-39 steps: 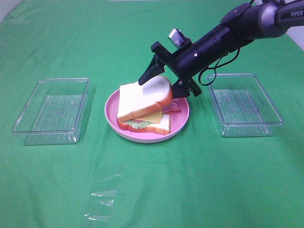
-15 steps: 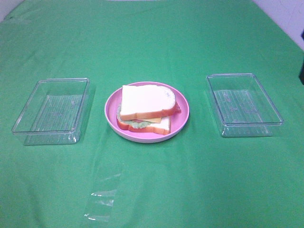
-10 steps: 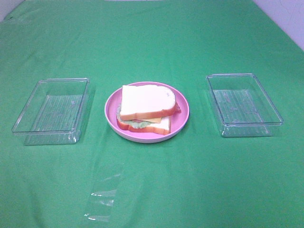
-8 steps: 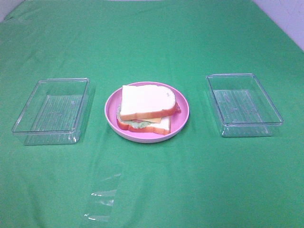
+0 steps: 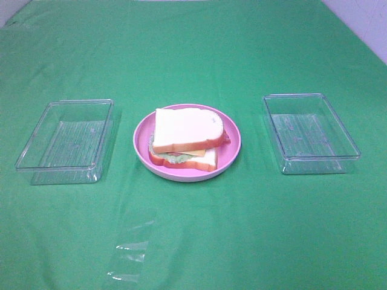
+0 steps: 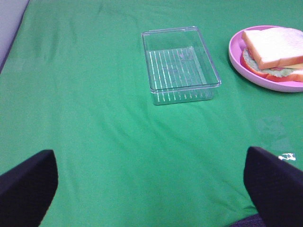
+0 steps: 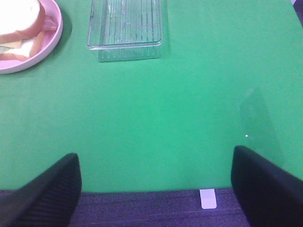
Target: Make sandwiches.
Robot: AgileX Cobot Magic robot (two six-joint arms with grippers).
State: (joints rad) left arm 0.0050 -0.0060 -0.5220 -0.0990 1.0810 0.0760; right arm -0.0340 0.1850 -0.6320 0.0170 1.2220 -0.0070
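1 sandwich (image 5: pixel 184 140), 1 pink plate (image 5: pixel 233 154), 2 clear trays (image 5: pixel 66 142)

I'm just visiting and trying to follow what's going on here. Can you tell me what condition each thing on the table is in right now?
Sandwich: stacked, top bread slice on, resting on the plate.
Pink plate: holds the sandwich.
Left clear tray: empty.
Right clear tray: empty.
Left gripper: open, holding nothing.
Right gripper: open, holding nothing.
Green cloth: spread flat.

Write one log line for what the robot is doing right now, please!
phase: done, arms pulled back | sandwich: stacked on pink plate | left gripper: open, empty | right gripper: open, empty
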